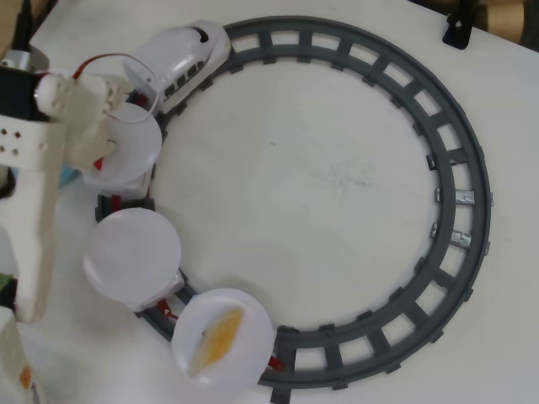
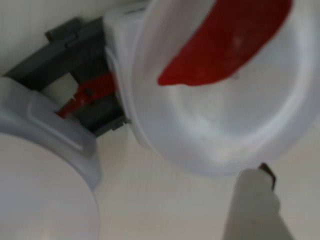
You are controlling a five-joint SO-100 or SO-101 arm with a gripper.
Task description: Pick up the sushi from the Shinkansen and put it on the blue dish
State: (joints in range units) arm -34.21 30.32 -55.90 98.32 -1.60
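So the arm's gripper hangs over the 1st white plate right behind the Shinkansen nose – can't tell if the jaws are apart or together, the arm covers them from overhead. In the wrist view only 1 finger shows, beside that plate, which carries a red wedge piece. The sushi sits well away from the jaws – on the 3rd plate on the grey track

- Shinkansen: white, black cockpit window.
- Track: dark grey.
- Sushi: yellow-orange.
- Train plates: white.
- Wedge piece: red.
- Table: off-white.
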